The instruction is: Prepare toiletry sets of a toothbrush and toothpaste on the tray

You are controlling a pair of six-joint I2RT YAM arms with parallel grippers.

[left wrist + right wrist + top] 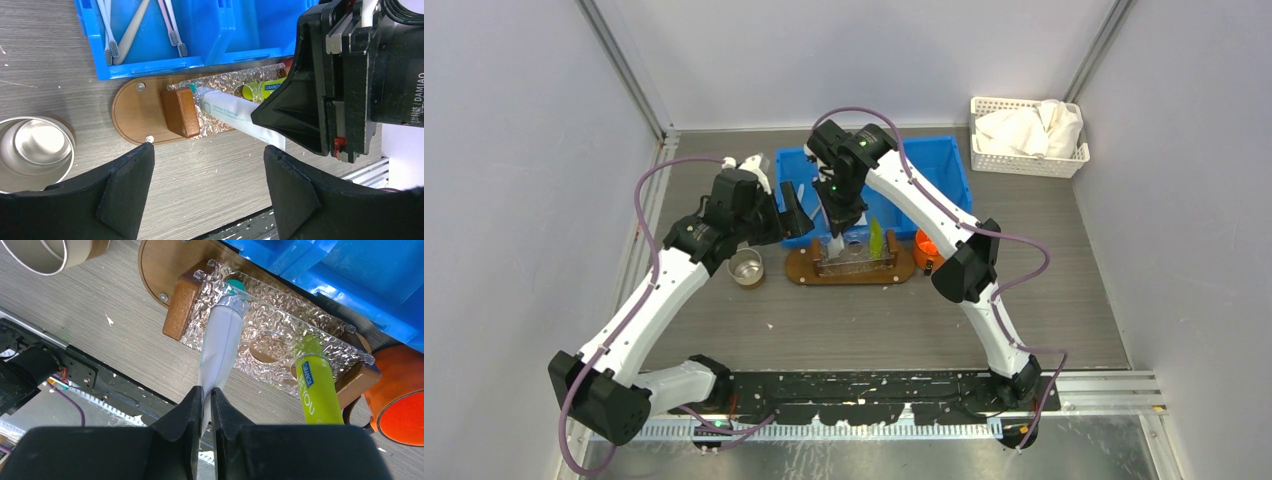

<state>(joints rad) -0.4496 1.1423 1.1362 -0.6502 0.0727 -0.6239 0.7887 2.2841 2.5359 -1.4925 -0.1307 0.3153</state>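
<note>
- Right gripper (206,390) is clamped on the white tube (222,340) by its flat tail, so the teal cap leads down into the clear rack (270,325) on the tray (160,260).
- Yellow-green tube (317,390) stands further along the rack.
- Left gripper (209,152) hangs spread wide and empty beside the tray, probably keeping out of the way.
</note>
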